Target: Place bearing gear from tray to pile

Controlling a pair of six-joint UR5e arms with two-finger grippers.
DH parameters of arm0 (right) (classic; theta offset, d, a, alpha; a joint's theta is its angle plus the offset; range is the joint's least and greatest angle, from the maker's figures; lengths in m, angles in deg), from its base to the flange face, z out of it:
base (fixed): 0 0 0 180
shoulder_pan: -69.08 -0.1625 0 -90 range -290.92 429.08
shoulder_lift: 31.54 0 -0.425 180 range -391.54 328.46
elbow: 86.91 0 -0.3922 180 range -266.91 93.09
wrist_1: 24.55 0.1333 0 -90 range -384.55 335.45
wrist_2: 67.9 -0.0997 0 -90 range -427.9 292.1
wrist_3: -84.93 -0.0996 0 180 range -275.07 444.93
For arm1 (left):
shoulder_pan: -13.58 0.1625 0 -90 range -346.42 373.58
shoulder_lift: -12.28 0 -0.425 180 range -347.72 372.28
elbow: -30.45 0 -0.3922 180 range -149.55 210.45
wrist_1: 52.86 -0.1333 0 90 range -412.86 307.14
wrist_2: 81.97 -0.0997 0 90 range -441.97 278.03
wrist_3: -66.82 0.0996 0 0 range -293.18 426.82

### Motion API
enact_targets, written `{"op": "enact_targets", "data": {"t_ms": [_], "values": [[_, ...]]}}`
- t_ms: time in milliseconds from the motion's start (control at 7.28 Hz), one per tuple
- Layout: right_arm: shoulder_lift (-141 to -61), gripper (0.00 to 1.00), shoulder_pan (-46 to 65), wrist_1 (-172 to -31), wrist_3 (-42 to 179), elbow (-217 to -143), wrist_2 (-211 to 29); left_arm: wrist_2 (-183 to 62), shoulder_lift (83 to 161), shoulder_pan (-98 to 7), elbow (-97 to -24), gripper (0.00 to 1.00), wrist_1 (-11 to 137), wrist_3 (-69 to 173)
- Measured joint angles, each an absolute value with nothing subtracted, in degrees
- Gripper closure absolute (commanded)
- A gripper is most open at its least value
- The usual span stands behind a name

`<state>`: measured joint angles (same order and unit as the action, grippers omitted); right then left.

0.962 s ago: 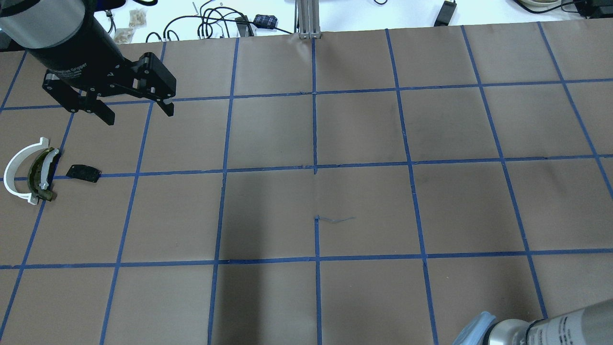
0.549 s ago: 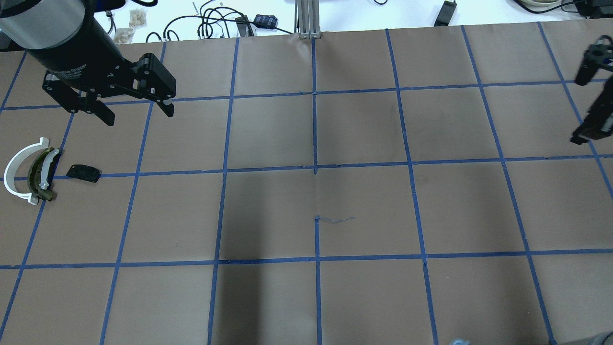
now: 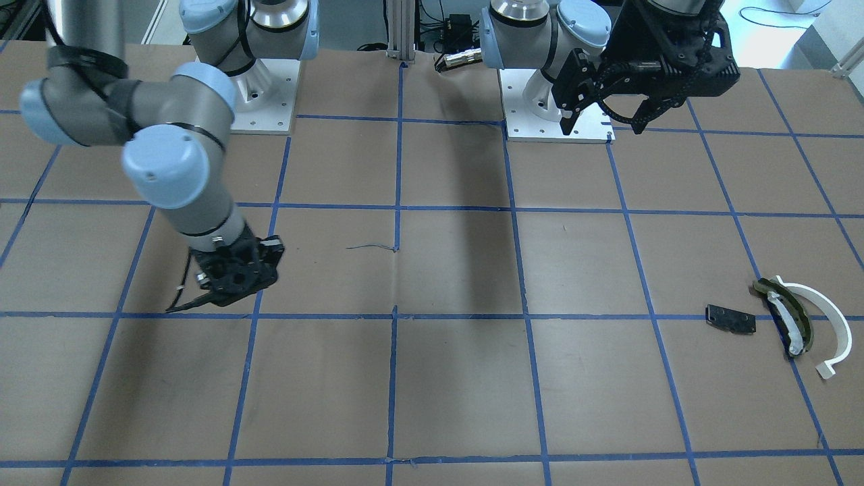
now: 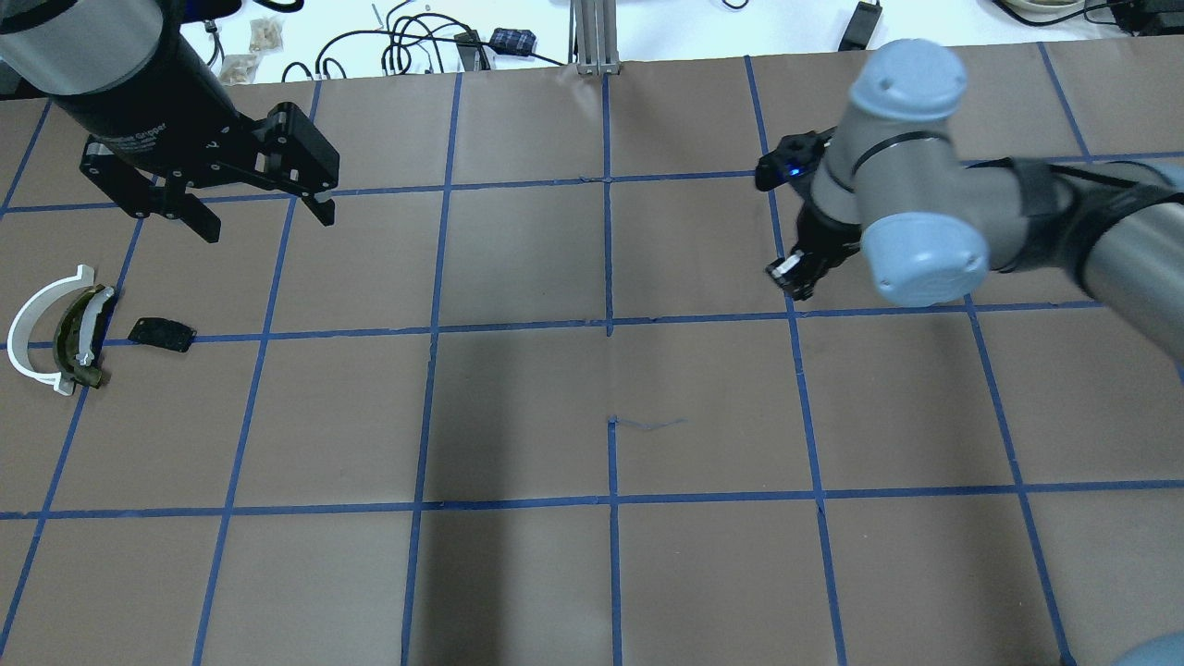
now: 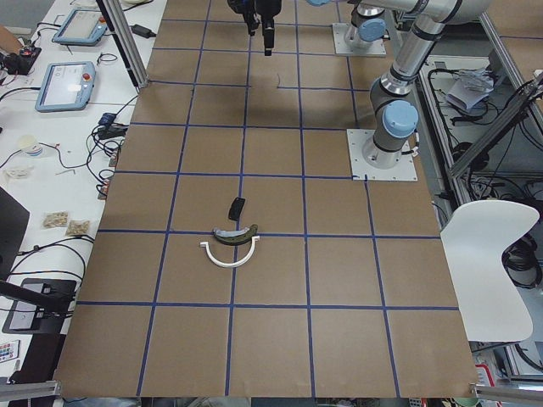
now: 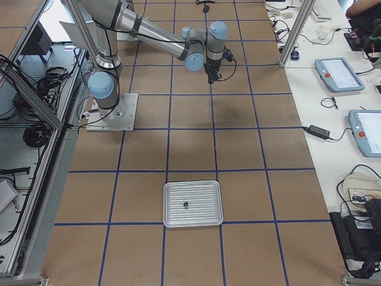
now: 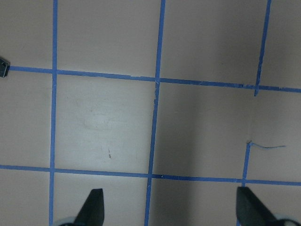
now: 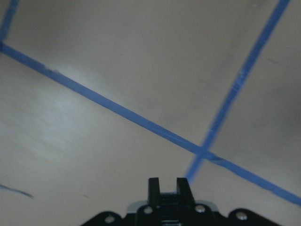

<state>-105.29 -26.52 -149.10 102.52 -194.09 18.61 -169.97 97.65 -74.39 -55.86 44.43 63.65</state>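
Observation:
The pile lies at the table's left end: a white half-ring arc (image 4: pixel 16 338), an olive-and-black curved piece (image 4: pixel 63 347) and a flat black plate (image 4: pixel 162 333). It also shows in the front view (image 3: pixel 837 324). My left gripper (image 4: pixel 268 222) hangs open and empty above the table, beyond and right of the pile. My right gripper (image 3: pixel 177 307) is nearly shut, low over the paper right of centre. Its fingers (image 8: pixel 155 186) sit slightly apart and hold a small dark part between them. A silver tray (image 6: pixel 202 214) at the table's right end holds one small dark part (image 6: pixel 186 204).
The brown paper has a blue tape grid and a short scribble (image 4: pixel 647 424) near the centre. Cables and small parts lie on the white bench (image 4: pixel 416 42) beyond the far edge. My right arm's elbow (image 4: pixel 916 231) reaches over the right half.
My right arm has swung in from the right edge to over the table right of centre. My left gripper and the pile have not moved.

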Motion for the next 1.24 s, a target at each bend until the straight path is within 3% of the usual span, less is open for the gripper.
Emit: {"op": "enact_targets", "data": {"t_ms": [137,275,412,824,1236], "values": [[-102.9,1.00,-32.7,-154.6,89.2,-194.4,16.8,-169.9,97.7,-74.4,-55.8,0.00,44.4,63.7],[-100.4,0.89,-37.2,-159.6,80.5,-194.5,14.9,-169.8,97.7,-74.4,-55.8,0.00,44.4,63.7],[-98.0,0.01,-39.8,-163.9,75.3,-194.8,12.0,-169.6,97.7,-74.3,-55.9,0.00,44.4,63.7],[-96.2,0.00,-38.6,-166.3,75.4,-194.6,9.0,-169.5,97.5,-74.3,-56.0,0.00,44.5,63.8],[-105.0,0.00,-27.7,-154.9,97.2,-194.9,13.3,-168.0,97.6,-73.7,-56.2,0.00,46.8,64.4]]}}
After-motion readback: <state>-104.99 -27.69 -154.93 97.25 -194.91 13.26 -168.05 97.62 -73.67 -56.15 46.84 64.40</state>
